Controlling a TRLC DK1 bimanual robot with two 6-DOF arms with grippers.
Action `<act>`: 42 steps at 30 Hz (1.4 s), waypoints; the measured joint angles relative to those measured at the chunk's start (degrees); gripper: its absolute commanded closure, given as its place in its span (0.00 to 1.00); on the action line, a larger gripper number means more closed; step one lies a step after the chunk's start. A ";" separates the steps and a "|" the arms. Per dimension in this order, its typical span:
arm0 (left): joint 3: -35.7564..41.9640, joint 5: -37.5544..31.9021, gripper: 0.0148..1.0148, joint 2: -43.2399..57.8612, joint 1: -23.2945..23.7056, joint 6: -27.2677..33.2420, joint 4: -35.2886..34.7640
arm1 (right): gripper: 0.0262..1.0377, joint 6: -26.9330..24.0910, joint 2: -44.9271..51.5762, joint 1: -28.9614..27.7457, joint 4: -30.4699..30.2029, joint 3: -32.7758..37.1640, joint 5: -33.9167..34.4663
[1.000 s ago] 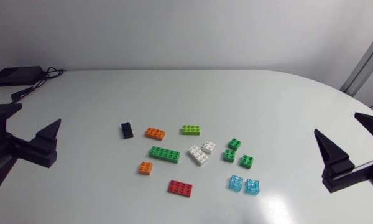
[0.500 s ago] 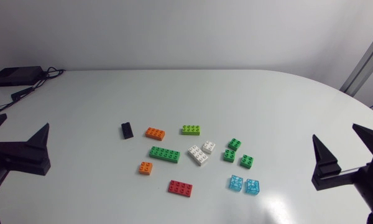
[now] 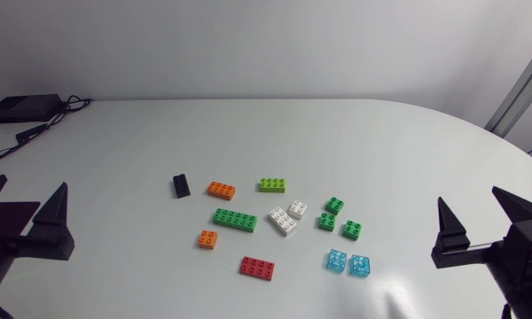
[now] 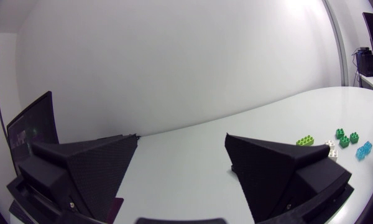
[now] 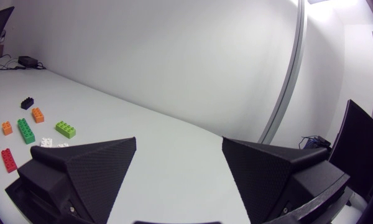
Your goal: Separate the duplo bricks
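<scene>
Loose duplo bricks lie spread over the table's middle: a small black one (image 3: 181, 185), orange bricks (image 3: 220, 190) (image 3: 207, 238), a lime one (image 3: 271, 184), a long green one (image 3: 235, 219), two white ones (image 3: 282, 221), three small green ones (image 3: 334, 205), a red one (image 3: 258, 267) and two clear blue ones (image 3: 337, 260). My left gripper (image 3: 34, 182) (image 4: 181, 137) stands open near the left edge, well away from them. Open too, my right gripper (image 3: 468, 195) (image 5: 179, 140) is at the right edge. Neither holds anything. Both wrist views show the lime brick (image 4: 304, 140) (image 5: 65, 129) far ahead.
A black box (image 3: 22, 108) with cables lies at the table's back left corner. Wide bare table surface (image 3: 275, 133) runs behind the bricks and between them and each gripper.
The left gripper has drawn back further left, the right one has moved slightly inward and lower. They stay open. The bricks have not moved.
</scene>
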 measured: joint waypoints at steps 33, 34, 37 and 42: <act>-10.67 0.02 0.03 -0.11 0.96 -1.29 11.98 | 0.04 0.50 0.00 0.96 4.04 -2.91 -0.76; -10.80 0.02 0.03 -0.11 0.96 -1.29 12.33 | 0.04 0.48 0.00 0.96 4.04 -2.91 -0.76; -11.04 0.17 0.03 -0.11 1.27 -1.29 12.50 | 0.04 0.50 0.00 1.03 4.04 -2.91 -1.05; -11.04 1.25 0.03 -0.11 1.49 -1.29 12.70 | 0.04 0.50 0.00 4.24 4.02 -2.93 -2.49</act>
